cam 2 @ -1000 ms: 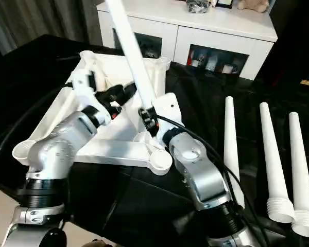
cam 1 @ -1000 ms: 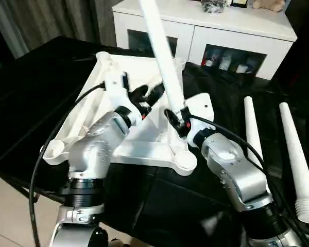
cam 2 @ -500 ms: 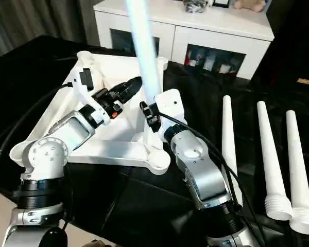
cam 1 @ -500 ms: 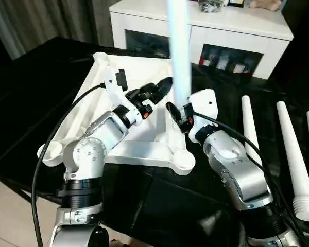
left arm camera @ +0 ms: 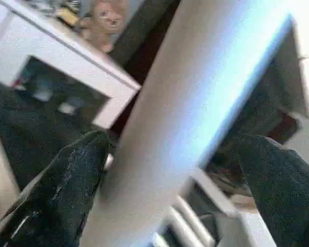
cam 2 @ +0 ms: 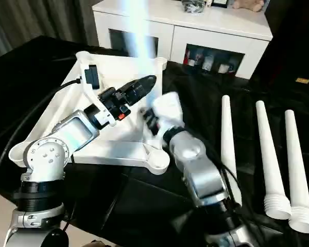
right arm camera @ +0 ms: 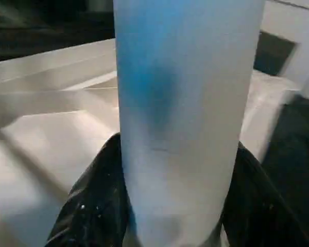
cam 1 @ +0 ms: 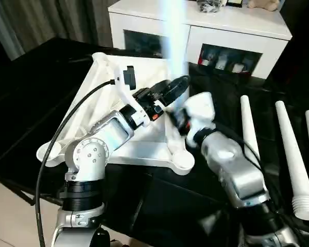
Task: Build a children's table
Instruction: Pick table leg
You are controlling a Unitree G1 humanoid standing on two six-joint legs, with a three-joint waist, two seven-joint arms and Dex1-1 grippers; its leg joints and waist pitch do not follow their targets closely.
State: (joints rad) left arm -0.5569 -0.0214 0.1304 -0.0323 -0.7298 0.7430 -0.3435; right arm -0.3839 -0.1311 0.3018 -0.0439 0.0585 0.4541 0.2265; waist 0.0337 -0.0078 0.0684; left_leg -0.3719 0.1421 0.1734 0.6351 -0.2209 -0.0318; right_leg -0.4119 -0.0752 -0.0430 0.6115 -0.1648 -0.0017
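The white table top [cam 1: 113, 87] lies upside down on the black cloth, ribbed side up. One white leg [cam 1: 173, 36] stands nearly upright over its near right corner socket. My right gripper [cam 1: 179, 119] is shut on the leg's lower end; in the right wrist view its black fingers [right arm camera: 92, 206] press both sides of the leg [right arm camera: 180, 92]. My left gripper [cam 1: 176, 86] reaches in from the left, a little higher up the leg. It is open, and its fingers [left arm camera: 67, 190] straddle the leg [left arm camera: 195, 113] with a gap on one side.
Three loose white legs [cam 1: 293, 154] lie side by side on the cloth to the right. A white cabinet [cam 1: 206, 28] with glass-fronted compartments stands behind the table top. The near left corner socket [cam 1: 49, 150] sits close to the cloth's front edge.
The leg has swung from leaning left to nearly upright. My left gripper has moved right and up until its fingers straddle the leg. The right gripper kept its hold.
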